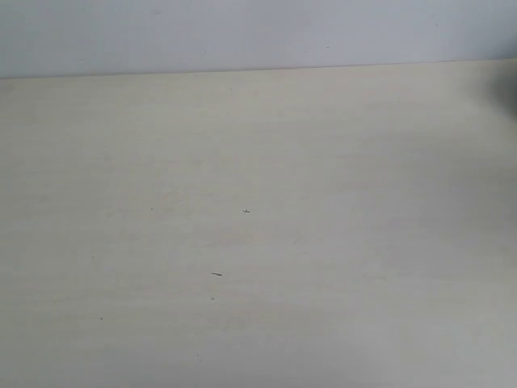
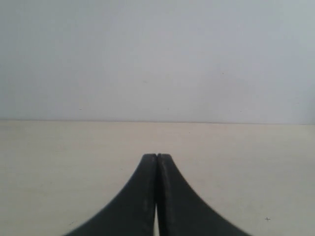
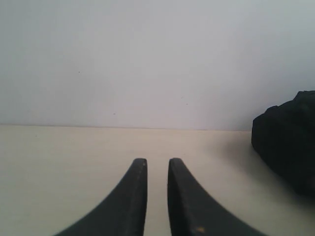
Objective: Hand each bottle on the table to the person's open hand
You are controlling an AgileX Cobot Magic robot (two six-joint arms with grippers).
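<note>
No bottles show in any view, and the person's open hand is out of view too. The table [image 1: 258, 242] is a pale cream top with a few tiny dark specks, and neither gripper appears in the exterior view. In the left wrist view my left gripper [image 2: 157, 156] hovers well above the table [image 2: 49, 167], its black fingers pressed together with nothing between them. In the right wrist view my right gripper [image 3: 157, 161] stands over the table [image 3: 54, 167] with a narrow gap between its fingers and nothing in that gap.
A black bulky shape [image 3: 288, 140] rests on the table off to one side of the right gripper; what it is I cannot tell. A dark blur [image 1: 511, 95] touches the exterior view's right edge. A plain pale wall [image 1: 242, 32] stands behind the table's far edge.
</note>
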